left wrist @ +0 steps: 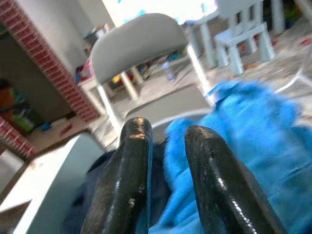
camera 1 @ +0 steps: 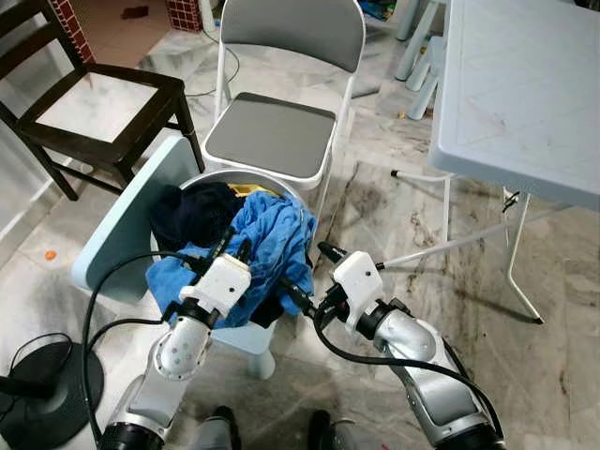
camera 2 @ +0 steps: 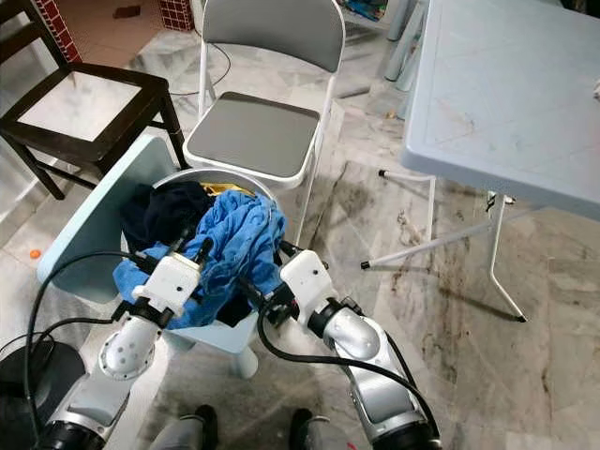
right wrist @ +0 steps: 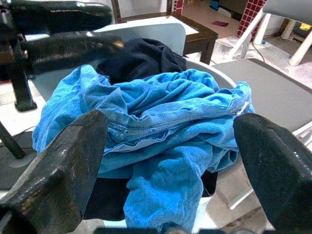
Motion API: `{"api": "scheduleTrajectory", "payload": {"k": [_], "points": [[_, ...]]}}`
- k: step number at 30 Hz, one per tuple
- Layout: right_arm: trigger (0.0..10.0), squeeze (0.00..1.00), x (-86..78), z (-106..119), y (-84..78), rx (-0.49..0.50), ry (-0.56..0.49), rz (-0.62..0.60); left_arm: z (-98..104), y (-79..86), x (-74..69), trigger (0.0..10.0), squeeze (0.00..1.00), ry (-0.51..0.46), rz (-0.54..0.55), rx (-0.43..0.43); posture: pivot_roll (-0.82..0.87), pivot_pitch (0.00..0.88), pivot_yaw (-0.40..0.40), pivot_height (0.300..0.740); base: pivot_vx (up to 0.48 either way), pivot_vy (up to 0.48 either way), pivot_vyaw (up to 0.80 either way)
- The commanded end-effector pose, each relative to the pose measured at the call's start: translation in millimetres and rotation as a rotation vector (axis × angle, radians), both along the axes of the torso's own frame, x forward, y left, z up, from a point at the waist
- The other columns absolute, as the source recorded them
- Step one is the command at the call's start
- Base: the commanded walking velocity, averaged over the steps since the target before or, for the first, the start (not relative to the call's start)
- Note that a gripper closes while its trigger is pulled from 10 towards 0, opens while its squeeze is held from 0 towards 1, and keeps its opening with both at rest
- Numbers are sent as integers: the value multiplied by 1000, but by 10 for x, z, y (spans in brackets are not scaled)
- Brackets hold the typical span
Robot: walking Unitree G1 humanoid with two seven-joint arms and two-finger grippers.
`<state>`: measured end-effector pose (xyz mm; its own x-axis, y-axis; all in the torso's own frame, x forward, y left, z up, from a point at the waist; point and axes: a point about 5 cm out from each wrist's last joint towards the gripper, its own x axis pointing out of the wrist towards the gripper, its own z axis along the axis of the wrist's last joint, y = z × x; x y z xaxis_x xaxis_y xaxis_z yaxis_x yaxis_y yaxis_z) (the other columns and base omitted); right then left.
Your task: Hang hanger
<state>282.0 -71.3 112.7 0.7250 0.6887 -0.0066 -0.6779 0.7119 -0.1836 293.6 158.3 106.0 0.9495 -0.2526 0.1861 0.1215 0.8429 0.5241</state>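
We see a round white plastic basket (camera 1: 298, 192) sitting on a small pale blue plastic chair (camera 1: 127, 220), heaped with a crumpled bright blue cloth garment (camera 1: 272, 234), soft and heavily creased, with a line of small buttons along one seam in the right wrist view. Behind it in the basket lies a bundled dark navy garment (camera 1: 192, 211) of finer knit, and a strip of yellow fabric (camera 1: 251, 189) shows at the far rim. We cannot make out a hanger anywhere in the heap, so we cannot say where it is or which way its long axis runs.

Our left gripper (camera 1: 223, 246) reaches forward from a bent silver arm and moves just above the near edge of the blue garment; its two glossy black fingers (left wrist: 129, 180) stand narrowly apart, with blue cloth showing between them, though they do not pinch it. Our right gripper (camera 1: 311, 277) comes in from the right side of the basket, its fingers (right wrist: 58, 170) spread wide, with the blue heap in front of them.

Beyond the basket stand a grey padded folding chair with a white metal frame (camera 1: 277, 131), a dark wooden chair (camera 1: 94, 103) and a pale plastic folding table (camera 1: 525, 84) on a marbled tile floor (camera 1: 422, 225).
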Motion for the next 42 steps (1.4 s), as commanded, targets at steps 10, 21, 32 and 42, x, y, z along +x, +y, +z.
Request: {"api": "scheduleTrajectory", "payload": {"k": [10, 21, 32, 42], "points": [[10000, 0, -34, -54, 3, -14, 15, 9, -320, 302, -83, 10000, 490, 287, -78, 4, 136, 255, -97, 740, 0, 0, 0], [10000, 0, -39, -72, 12, -20, 20, 9, -333, 357, -83, 10000, 0, 366, -194, 16, 135, 258, -92, 740, 0, 0, 0], [10000, 0, -50, -84, 5, -25, 24, 7, -553, 475, -279, 0, 0, 473, -195, 41, 143, 266, -90, 740, 0, 0, 0], [10000, 0, -54, -90, 25, -27, 23, 13, -612, 484, -377, 0, 0, 464, -184, 51, 151, 268, -86, 740, 0, 0, 0]]}}
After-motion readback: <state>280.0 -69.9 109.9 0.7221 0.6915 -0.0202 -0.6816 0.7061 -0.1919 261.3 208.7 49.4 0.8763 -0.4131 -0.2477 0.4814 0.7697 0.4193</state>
